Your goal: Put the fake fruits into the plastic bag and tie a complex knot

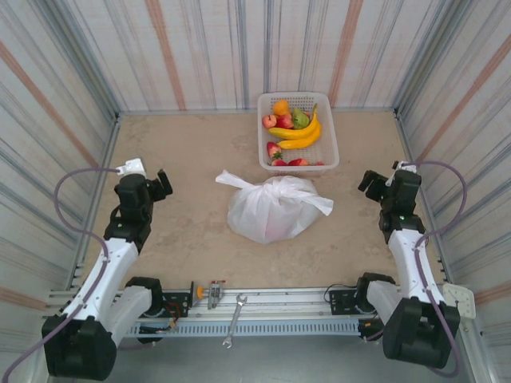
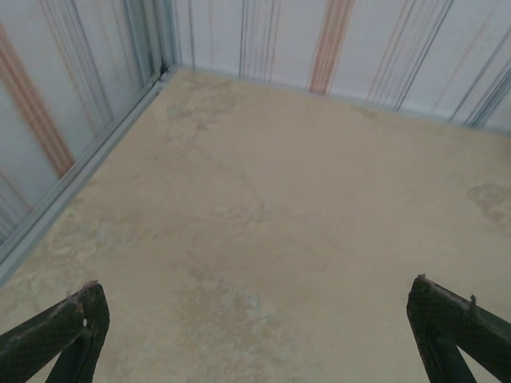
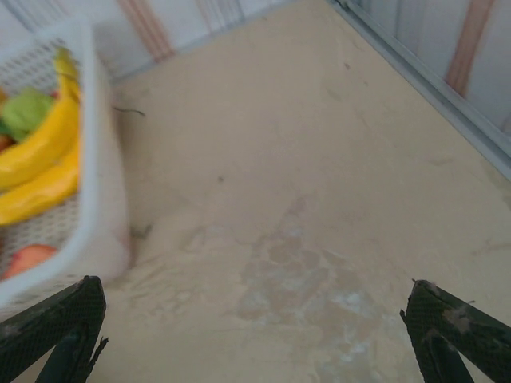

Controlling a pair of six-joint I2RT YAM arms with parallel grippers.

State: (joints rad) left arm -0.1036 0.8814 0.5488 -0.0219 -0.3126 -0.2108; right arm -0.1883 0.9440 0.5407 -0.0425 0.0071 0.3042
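The top camera hangs high behind the arm bases (image 1: 76, 351), which sit along the bottom of its frame. It looks down and forward over the whole table (image 1: 184, 159) to the striped back wall (image 1: 239, 48). The left wrist camera rides low and close over the tabletop, aimed at the far left corner, with the left gripper (image 2: 255, 283) at its bottom edge. The right wrist camera sits just as low behind the right gripper (image 3: 254, 282). The white basket (image 3: 104, 183) at its left edge is the same basket (image 1: 299, 170) seen upper centre in the top view.
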